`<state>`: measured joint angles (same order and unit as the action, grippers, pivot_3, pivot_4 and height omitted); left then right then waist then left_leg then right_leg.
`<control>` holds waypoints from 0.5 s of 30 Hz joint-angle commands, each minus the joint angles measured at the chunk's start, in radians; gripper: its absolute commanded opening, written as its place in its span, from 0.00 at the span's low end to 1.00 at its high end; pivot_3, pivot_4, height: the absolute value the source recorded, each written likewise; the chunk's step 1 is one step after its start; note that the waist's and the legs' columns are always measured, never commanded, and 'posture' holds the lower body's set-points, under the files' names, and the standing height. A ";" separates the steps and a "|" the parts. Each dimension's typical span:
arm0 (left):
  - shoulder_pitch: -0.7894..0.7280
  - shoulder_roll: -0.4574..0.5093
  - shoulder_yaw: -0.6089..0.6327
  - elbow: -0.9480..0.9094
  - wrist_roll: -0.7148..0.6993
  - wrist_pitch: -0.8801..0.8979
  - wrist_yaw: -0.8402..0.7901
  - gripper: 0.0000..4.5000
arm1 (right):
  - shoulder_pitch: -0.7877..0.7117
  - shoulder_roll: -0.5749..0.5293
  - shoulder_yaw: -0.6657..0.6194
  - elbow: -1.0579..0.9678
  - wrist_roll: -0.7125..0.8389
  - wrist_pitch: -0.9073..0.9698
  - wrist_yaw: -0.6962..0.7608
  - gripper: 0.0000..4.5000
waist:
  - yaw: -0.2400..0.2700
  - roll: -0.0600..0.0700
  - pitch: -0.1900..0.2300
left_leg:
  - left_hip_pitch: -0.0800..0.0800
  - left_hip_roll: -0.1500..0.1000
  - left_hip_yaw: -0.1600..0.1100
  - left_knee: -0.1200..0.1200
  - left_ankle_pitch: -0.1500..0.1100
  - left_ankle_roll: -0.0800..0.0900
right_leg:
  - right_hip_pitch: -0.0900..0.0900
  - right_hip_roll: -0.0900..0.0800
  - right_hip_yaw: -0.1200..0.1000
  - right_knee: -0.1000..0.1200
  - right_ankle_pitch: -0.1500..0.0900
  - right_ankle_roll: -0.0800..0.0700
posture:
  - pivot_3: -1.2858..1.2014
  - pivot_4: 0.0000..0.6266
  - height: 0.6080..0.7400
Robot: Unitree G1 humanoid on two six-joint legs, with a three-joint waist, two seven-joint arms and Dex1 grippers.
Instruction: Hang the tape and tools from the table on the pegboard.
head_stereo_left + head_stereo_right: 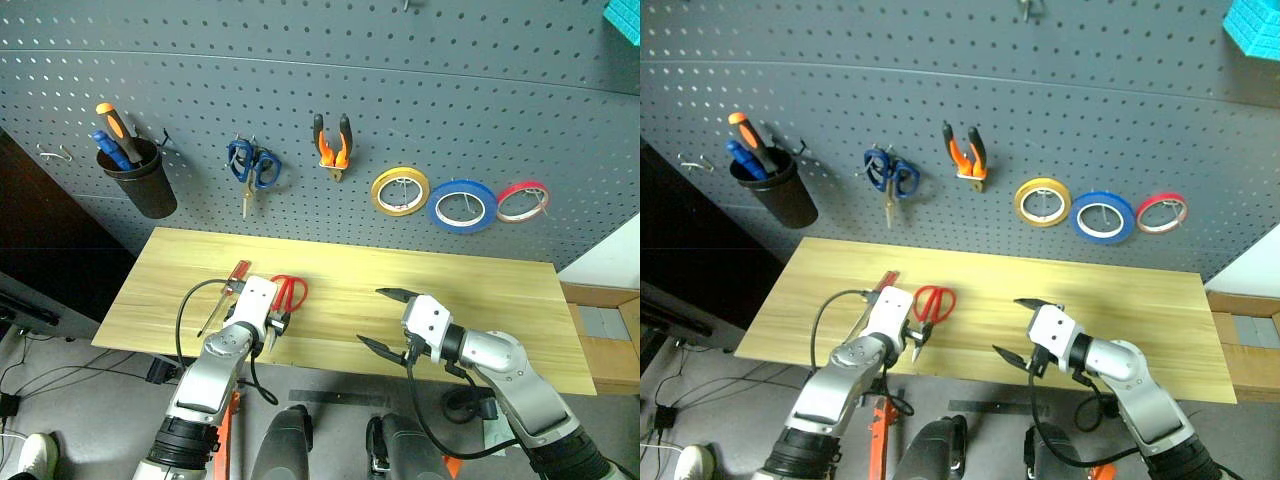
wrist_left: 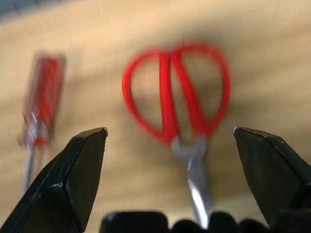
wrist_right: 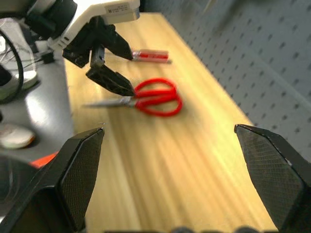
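Note:
Red-handled scissors (image 1: 290, 293) lie on the wood-grain table (image 1: 480, 300), blades toward its front edge. A slim red-handled screwdriver (image 1: 237, 271) lies just left of them. My left gripper (image 1: 272, 330) hovers open over the scissors' blades, its fingers either side of the scissors (image 2: 177, 97) and holding nothing. My right gripper (image 1: 370, 316) is open and empty above the table's middle, pointing left toward the scissors (image 3: 155, 97). On the dark grey pegboard (image 1: 300, 80) hang the orange-and-black pliers (image 1: 333, 145) and the blue tape (image 1: 462, 206).
A yellow roll (image 1: 400, 190) and a red roll (image 1: 522, 201) flank the blue tape. Blue-handled scissors (image 1: 252, 165) hang left of the pliers. A black cup (image 1: 140, 180) holding an orange-and-black screwdriver hangs at far left. A cardboard box (image 1: 600, 330) stands beyond the table's right end.

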<state>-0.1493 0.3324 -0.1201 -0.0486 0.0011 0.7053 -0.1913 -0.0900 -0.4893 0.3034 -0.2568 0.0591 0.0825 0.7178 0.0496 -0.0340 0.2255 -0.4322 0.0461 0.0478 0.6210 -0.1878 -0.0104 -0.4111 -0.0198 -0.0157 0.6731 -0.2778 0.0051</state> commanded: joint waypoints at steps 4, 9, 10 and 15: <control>0.033 -0.015 0.011 0.078 -0.008 -0.025 -0.031 1.00 | -0.029 0.003 0.080 0.042 -0.034 -0.124 0.079 0.99 | -0.001 -0.001 0.000 | 0.000 0.000 0.000 0.000 0.000 0.000 | 0.000 0.000 0.000 -0.001 0.000 0.000 | 0.55 0.36 1.00; 0.020 -0.011 -0.001 0.142 -0.003 -0.035 -0.061 0.96 | -0.048 0.009 0.105 0.074 -0.049 -0.161 0.110 1.00 | -0.001 -0.001 0.000 | 0.000 0.000 -0.001 0.002 0.000 0.000 | 0.001 0.000 0.000 0.000 0.000 0.000 | 0.55 0.38 1.00; 0.015 -0.008 -0.003 0.148 0.000 -0.037 -0.066 0.91 | -0.050 0.011 0.106 0.078 -0.049 -0.162 0.111 1.00 | 0.000 -0.001 0.000 | 0.000 0.000 -0.001 0.003 0.000 0.000 | 0.002 0.000 0.000 0.000 0.000 0.000 | 0.55 0.38 1.00; -0.002 0.007 -0.005 0.162 0.009 -0.036 -0.078 0.56 | -0.057 0.023 0.108 0.089 -0.050 -0.164 0.114 1.00 | 0.000 -0.001 0.001 | 0.001 0.000 -0.001 0.003 0.000 0.000 | 0.003 0.000 0.000 0.000 0.000 0.000 | 0.55 0.38 1.00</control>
<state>-0.1606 0.3291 -0.1201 0.0927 -0.0094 0.6639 -0.2689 -0.1392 -0.4684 0.4141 -0.1522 0.0128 -0.0606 0.8275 0.0492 -0.0346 0.2261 -0.4313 0.0460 0.0464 0.6242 -0.1880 -0.0103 -0.4081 -0.0203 -0.0162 0.6733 -0.2778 0.0050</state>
